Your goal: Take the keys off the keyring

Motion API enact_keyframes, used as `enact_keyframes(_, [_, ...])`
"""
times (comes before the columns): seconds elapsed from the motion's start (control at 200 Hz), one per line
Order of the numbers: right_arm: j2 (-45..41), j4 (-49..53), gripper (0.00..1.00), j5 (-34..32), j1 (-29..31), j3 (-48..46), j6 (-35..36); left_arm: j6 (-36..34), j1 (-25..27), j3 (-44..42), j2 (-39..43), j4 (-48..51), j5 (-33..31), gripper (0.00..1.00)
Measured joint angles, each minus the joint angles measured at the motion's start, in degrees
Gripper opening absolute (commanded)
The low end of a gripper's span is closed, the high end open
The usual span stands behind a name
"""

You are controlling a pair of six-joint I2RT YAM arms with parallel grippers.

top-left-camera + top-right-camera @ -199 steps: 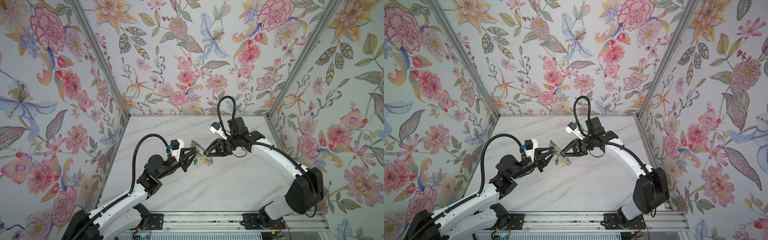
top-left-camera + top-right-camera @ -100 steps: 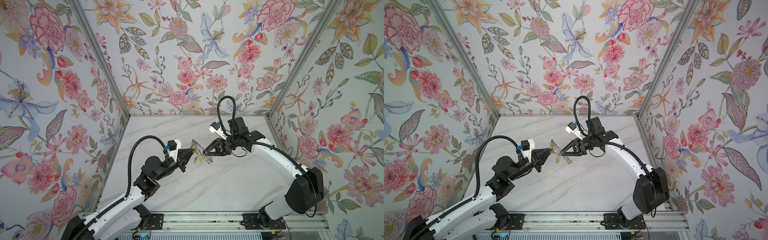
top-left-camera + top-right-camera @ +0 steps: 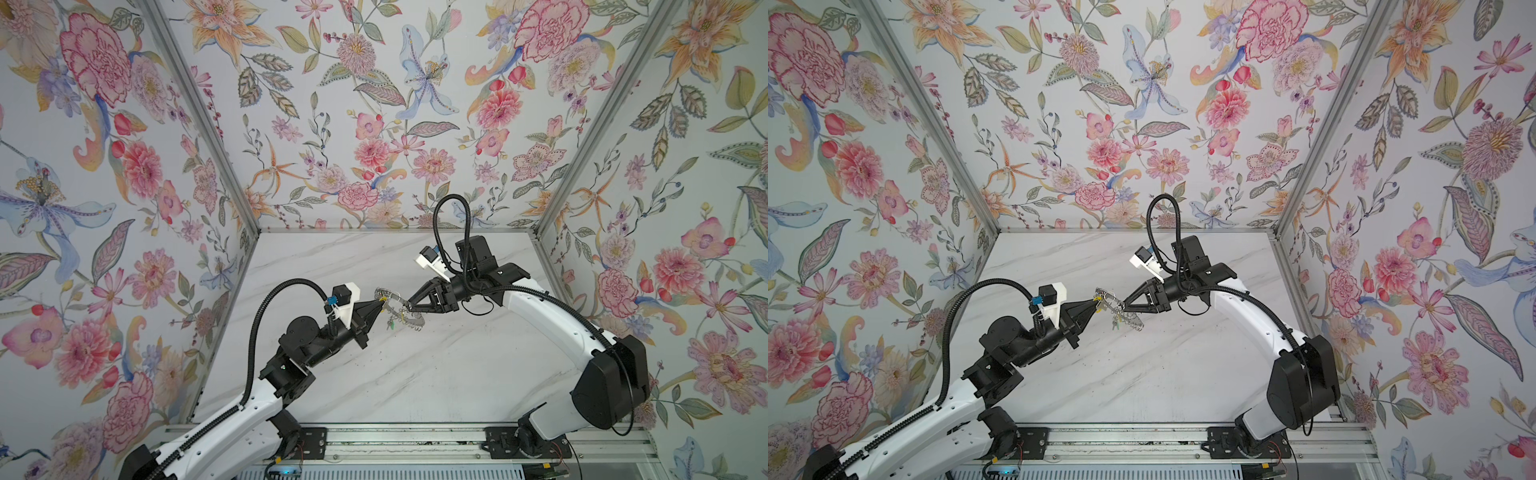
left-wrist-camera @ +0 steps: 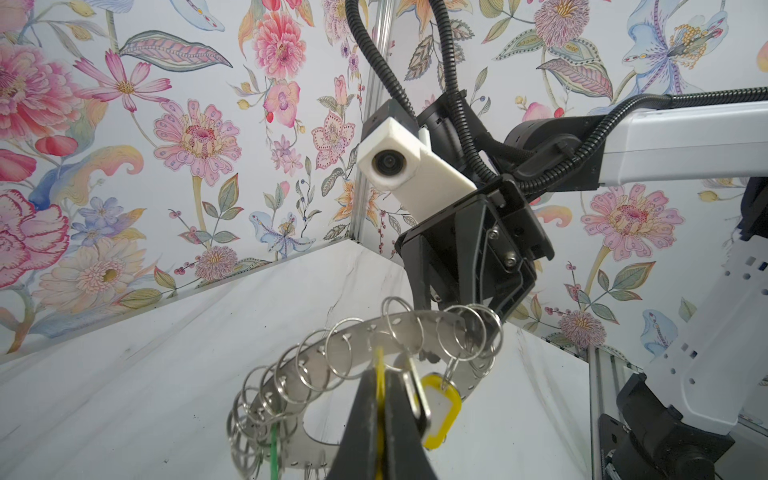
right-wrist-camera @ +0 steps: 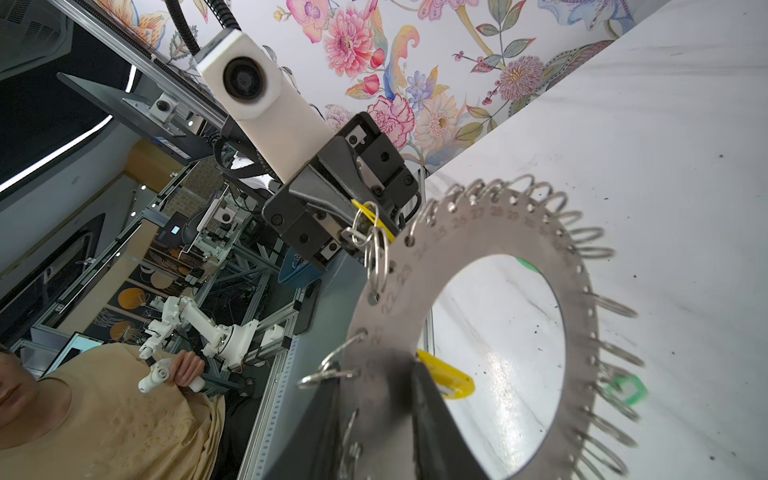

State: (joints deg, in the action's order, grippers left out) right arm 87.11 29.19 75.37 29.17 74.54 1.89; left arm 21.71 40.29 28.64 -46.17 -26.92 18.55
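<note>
Grey keyring [image 5: 469, 266] hangs mid-table, its disc clamped on the rim by the right gripper [image 3: 409, 306]. Just left of it, the left gripper [image 4: 380, 399] pinches a yellow tag [image 4: 379, 365]; its key would come away toward the left.

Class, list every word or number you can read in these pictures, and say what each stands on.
"27", "28": engraved along the rim of the keyring, in the right wrist view.
"22": same rim, beside a hole.
The other rim numbers are too blurred to read.
No other legible text anywhere.
</note>
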Motion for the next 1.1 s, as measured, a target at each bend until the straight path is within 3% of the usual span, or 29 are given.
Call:
enact_keyframes(0.11, [-1.16, -0.07, 0.04, -2.01, 0.09, -0.11, -0.20, -0.11, 0.00, 0.00, 0.26, 0.02, -0.63, 0.00])
enact_keyframes(0.25, [-2.32, -0.33, 0.14, -5.46, 1.60, 0.00, -0.85, -0.09, 0.00, -0.24, -0.26, 0.33, -0.74, 0.00])
enact_keyframes(0.39, [-2.25, -0.31, 0.32, -7.41, 3.52, 0.02, -0.81, -0.11, 0.00, -0.24, -1.09, 0.37, -0.59, 0.00])
enact_keyframes(0.495, [-2.25, -0.28, 0.35, -8.70, 3.19, 0.00, -0.68, -0.81, 0.00, -0.09, -1.14, 0.87, 0.33, 0.00])
enact_keyframes(0.931, [-0.94, -1.38, 0.35, -19.30, 0.22, 0.11, -0.20, -6.36, -3.21, 7.10, -6.47, 9.99, 12.37, 0.00])
enact_keyframes(1.101, [-0.96, -7.54, 0.40, -21.00, -3.80, -0.33, -4.33, -7.41, -4.31, 8.11, -7.10, 11.87, 14.78, 0.00])
